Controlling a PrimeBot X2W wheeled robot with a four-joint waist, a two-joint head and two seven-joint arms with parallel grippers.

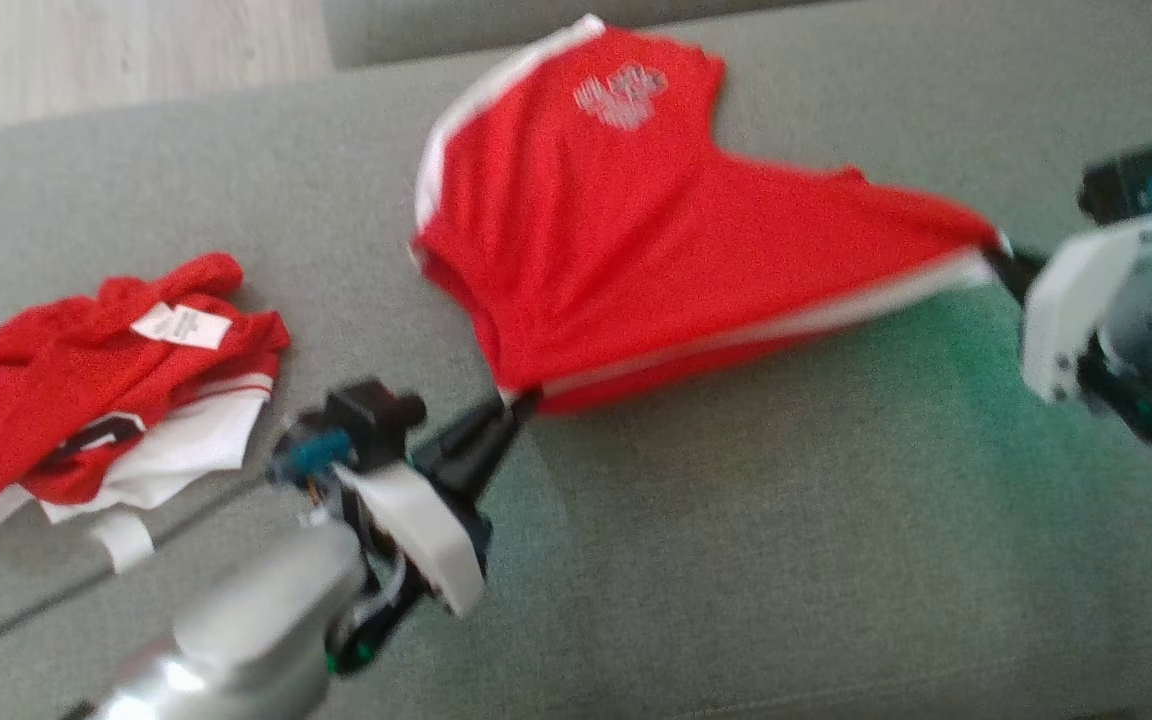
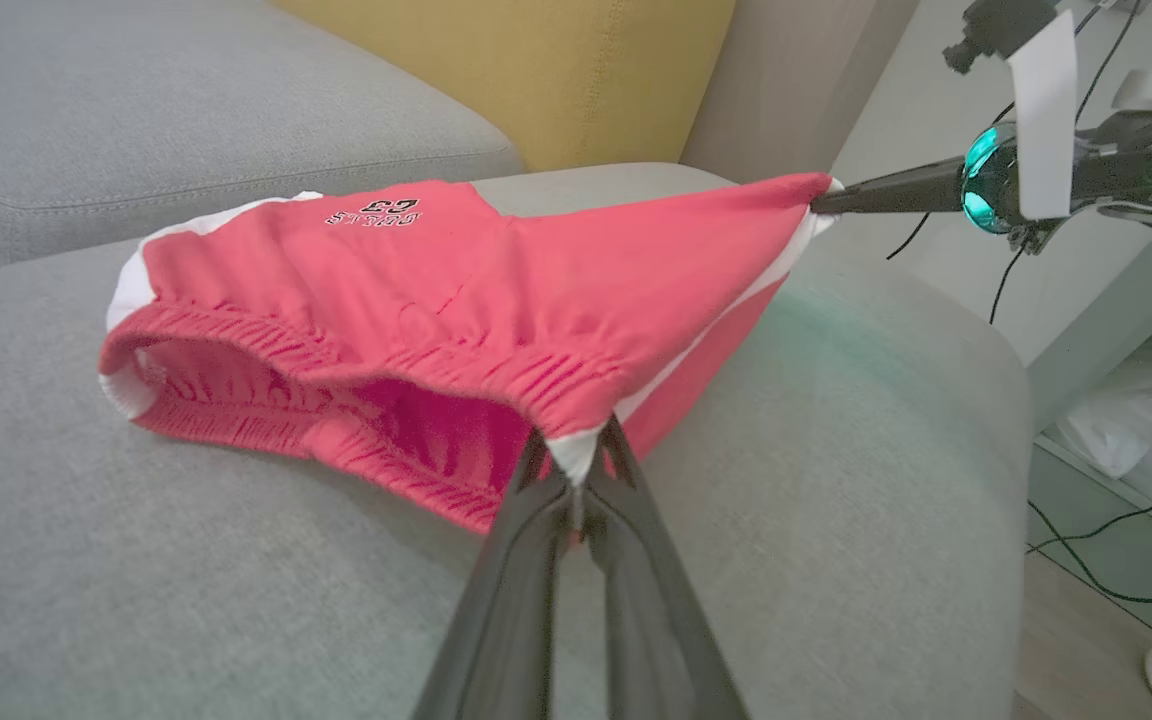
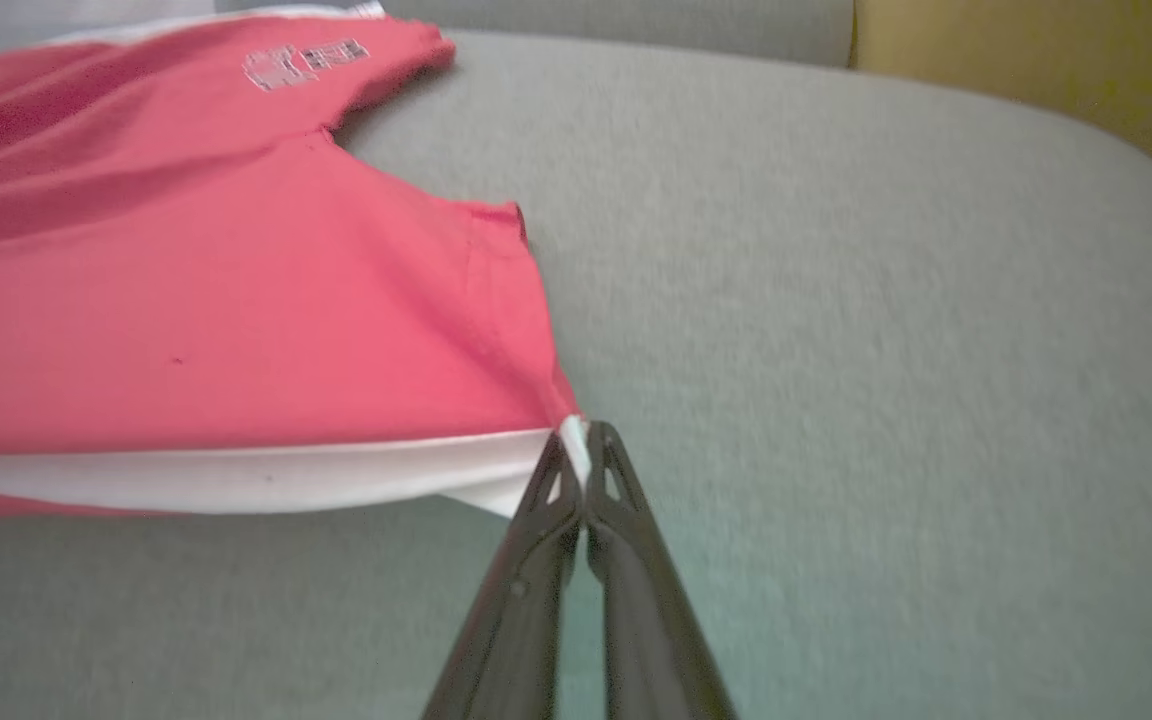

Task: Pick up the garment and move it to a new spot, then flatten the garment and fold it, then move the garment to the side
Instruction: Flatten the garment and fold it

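Grey fabric sofa (image 1: 836,560) w/ yellow cushion (image 2: 536,70) at back, pale wood floor (image 1: 116,50) beyond it.

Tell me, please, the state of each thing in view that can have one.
red shorts: stretched taut between both grippers, far side resting on the sofa
left gripper: jaws shut on a waistband corner
right gripper: jaws shut on another corner
red-and-white garment: crumpled, lying loose on the sofa

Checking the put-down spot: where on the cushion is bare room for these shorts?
Bare: cushion on the robot's side of the red shorts, between left gripper and right gripper. Crowded: the left end, under a crumpled red-and-white garment.
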